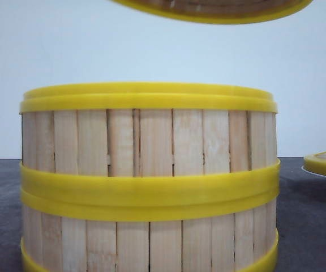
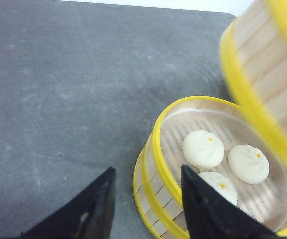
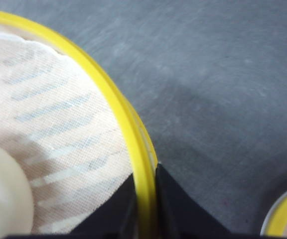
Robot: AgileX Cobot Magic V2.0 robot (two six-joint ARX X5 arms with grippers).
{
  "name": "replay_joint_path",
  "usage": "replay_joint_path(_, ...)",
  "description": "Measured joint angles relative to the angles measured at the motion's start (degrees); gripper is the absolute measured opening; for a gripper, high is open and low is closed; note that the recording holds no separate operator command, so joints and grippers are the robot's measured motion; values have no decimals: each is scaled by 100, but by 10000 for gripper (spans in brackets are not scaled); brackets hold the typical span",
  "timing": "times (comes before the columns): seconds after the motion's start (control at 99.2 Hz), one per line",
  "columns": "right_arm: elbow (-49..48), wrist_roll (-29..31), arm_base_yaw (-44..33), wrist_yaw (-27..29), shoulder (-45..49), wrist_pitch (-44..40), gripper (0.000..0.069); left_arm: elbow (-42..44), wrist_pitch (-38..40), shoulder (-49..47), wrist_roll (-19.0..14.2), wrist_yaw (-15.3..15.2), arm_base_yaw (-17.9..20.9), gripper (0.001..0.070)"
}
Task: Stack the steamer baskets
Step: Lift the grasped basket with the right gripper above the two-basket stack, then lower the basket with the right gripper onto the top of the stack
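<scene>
A basket (image 3: 59, 144) was pinched at its rim by the right gripper (image 3: 144, 199), so it could be carried. The left gripper (image 2: 146, 196) was kept loose, nothing in it, beside the stack (image 1: 149, 181).

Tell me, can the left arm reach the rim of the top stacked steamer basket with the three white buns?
Probably yes: the open left gripper hangs at that basket's yellow rim, nothing between.

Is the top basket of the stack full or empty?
Holding food: the top basket contains three white buns on its liner, with no lid on it.
</scene>
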Motion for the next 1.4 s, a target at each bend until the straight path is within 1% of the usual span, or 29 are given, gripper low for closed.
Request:
replay_joint_path(0.222, 0, -177, 330, 57, 555, 22, 27, 0, -4, 0, 0, 0, 0, 239)
replay_joint_path(0.575, 0, -234, 487, 70, 1233, 149, 27, 0, -192, 0, 2, 7, 0, 239)
replay_joint_path(0.898, 0, -269, 584, 72, 1512, 157, 27, 0, -299, 0, 2, 11, 0, 239)
replay_joint_path(1.402, 0, -328, 584, 168, 1515, 35, 26, 0, -299, 0, 2, 11, 0, 239)
